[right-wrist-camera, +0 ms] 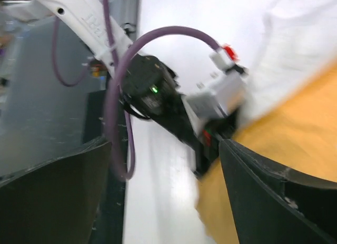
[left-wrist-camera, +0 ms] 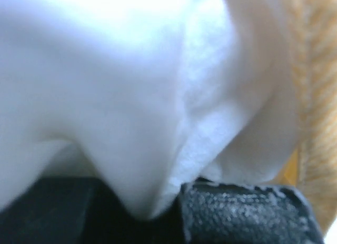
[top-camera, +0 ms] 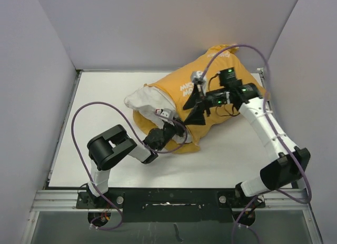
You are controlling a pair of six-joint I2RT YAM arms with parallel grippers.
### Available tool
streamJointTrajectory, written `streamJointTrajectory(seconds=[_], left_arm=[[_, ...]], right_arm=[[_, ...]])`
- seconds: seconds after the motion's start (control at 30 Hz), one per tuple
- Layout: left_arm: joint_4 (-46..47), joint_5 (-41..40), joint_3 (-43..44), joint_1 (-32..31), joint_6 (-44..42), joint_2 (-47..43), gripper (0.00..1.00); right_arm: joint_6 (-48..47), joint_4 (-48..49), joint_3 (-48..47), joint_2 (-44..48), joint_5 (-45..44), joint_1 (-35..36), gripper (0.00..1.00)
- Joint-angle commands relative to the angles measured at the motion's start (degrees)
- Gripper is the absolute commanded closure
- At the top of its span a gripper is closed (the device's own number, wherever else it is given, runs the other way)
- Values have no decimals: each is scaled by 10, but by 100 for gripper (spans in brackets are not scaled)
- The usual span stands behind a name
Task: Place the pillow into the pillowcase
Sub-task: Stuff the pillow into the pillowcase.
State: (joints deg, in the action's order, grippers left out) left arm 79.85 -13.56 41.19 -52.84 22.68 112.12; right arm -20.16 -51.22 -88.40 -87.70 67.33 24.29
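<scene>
Top external view: pillow (top-camera: 141, 99) partly inside the mustard-side-up pillowcase (top-camera: 213, 78), lying mid-surface (top-camera: 100, 91) towards the far right.
Its white end sticks out on the left. The left pincer (top-camera: 171, 131) is clamped tight on white pillow fabric at the case's near edge; the right pincer (top-camera: 191, 108) gapes wide above the case, gripping nothing.

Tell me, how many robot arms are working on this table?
2. The left arm reaches from the near left to the white pillow; the right arm reaches from the near right over the yellow pillowcase. No others seem hidden.
</scene>
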Motion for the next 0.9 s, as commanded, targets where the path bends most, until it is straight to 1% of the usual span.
streamJointTrajectory(seconds=[0.0, 0.07, 0.17, 0.23, 0.3, 0.4, 0.5, 0.53, 0.57, 0.6, 0.63, 0.7, 0.73, 0.77, 0.8, 0.87], left_arm=[[69, 66, 14, 23, 71, -43, 100], [68, 85, 21, 30, 97, -39, 100], [60, 109, 32, 37, 134, -36, 100], [55, 118, 35, 38, 149, -36, 100], [49, 124, 35, 36, 165, -35, 100], [44, 126, 54, 33, 174, -32, 100], [39, 125, 62, 29, 174, -32, 100], [36, 126, 65, 28, 173, -32, 100], [31, 127, 69, 28, 172, -34, 100], [26, 129, 72, 28, 171, -35, 100], [22, 131, 77, 27, 168, -36, 100], [15, 132, 83, 29, 165, -38, 100], [14, 133, 85, 29, 163, -38, 100], [12, 135, 88, 31, 161, -38, 100], [10, 139, 92, 33, 162, -38, 100], [8, 150, 102, 38, 164, -35, 100]], right_arm=[[-88, -23, 32, 136, -42, -107, 10], [-84, 21, 96, 182, -91, -114, 5], [-62, 100, 205, 223, -171, -109, 5], [-49, 138, 256, 227, -224, -92, 5], [-47, 166, 296, 222, -298, -53, 5], [-18, 213, 326, 204, -401, 2, 7], [1, 234, 317, 170, -494, 37, 8], [7, 237, 311, 158, -517, 44, 11], [14, 238, 306, 147, -530, 49, 14], [16, 238, 301, 139, -542, 52, 21], [16, 237, 296, 134, -554, 55, 30], [13, 234, 288, 137, -578, 55, 56], [11, 231, 285, 145, -579, 53, 72], [11, 225, 282, 154, -563, 49, 82], [10, 217, 278, 167, -534, 44, 89], [-9, 193, 274, 195, -411, 33, 97]])
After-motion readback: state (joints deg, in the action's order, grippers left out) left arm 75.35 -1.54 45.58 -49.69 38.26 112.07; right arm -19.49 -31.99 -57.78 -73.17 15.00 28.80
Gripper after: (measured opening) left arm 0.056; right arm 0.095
